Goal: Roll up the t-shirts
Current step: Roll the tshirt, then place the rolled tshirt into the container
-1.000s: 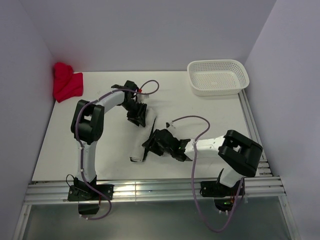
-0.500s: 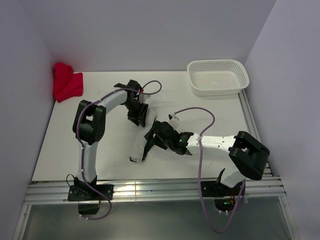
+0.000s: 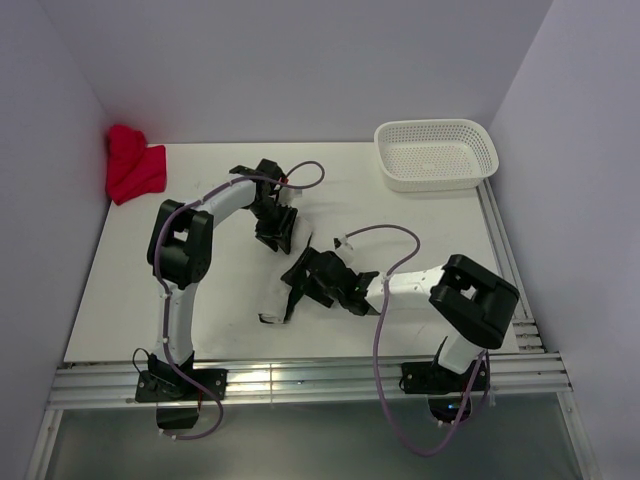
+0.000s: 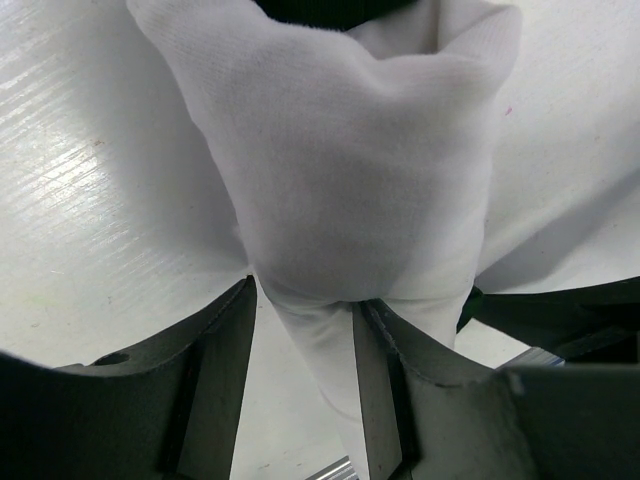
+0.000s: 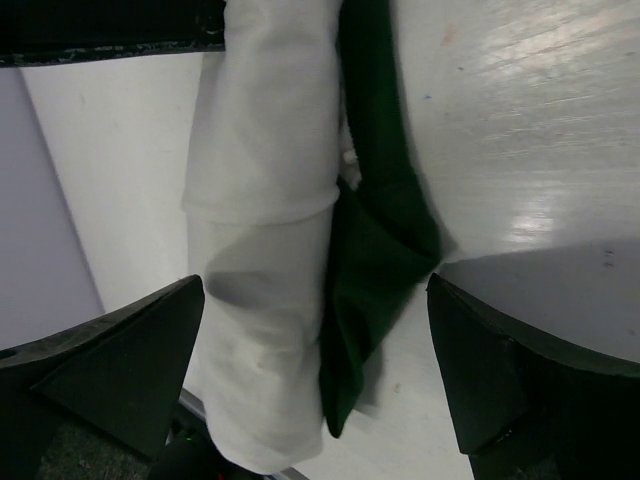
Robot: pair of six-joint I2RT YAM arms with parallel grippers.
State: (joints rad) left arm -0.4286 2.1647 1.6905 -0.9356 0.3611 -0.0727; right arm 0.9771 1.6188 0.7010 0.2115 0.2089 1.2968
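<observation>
Left pincer (image 4: 305, 300): clamped on the off-white t-shirt (image 4: 350, 170); the cloth narrows where it passes between the two fingers (image 4: 225, 345) and touches both.
Right pincer (image 5: 315, 290): jaws spread wide, one finger on either side of both shirts, touching neither (no cloth in its grip).
Off-white t-shirt: rolled into a long tube lying on the surface (image 5: 520, 130), near the middle and toward the near edge in the overhead view; one end sits up in the left pincer, the other points toward the arm bases.
Dark green t-shirt (image 5: 385, 230): a narrow folded band pressed along one side of the off-white roll, touching it; part of it is tucked under the roll's edge.
Lettering on the shirts: cannot be made out here.
White basket (image 3: 436, 153): far right corner of the surface, well apart from the shirts.
Red cloth (image 3: 132, 165): bunched in the far left corner against the wall.
</observation>
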